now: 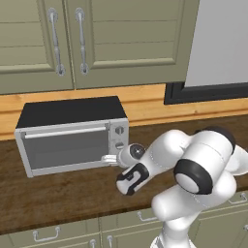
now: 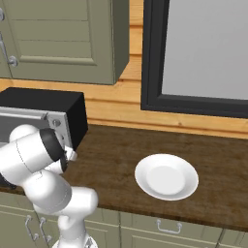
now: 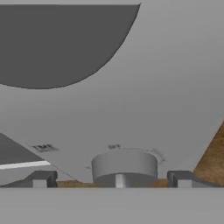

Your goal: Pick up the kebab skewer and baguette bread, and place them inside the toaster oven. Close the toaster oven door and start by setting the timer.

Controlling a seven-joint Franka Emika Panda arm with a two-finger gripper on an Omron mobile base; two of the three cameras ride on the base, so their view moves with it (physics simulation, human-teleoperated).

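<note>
The toaster oven (image 1: 68, 112) stands on the counter against the wall, and its door (image 1: 68, 147) is shut upright. My gripper (image 1: 110, 158) is at the lower right of the oven's front, by the knob panel (image 1: 119, 138). In the hand view a round grey knob (image 3: 124, 166) sits between my two fingertips (image 3: 41, 179), with a gap on each side; the gripper (image 3: 111, 180) is open. A larger dark knob (image 3: 65, 43) shows above it. The kebab skewer and baguette bread are out of view.
An empty white plate (image 2: 166, 177) lies on the wooden counter (image 2: 111, 155) to the right of the oven (image 2: 43, 104). Cabinets (image 1: 97, 38) hang above the oven, and a dark-framed window (image 2: 203, 53) is on the wall at the right.
</note>
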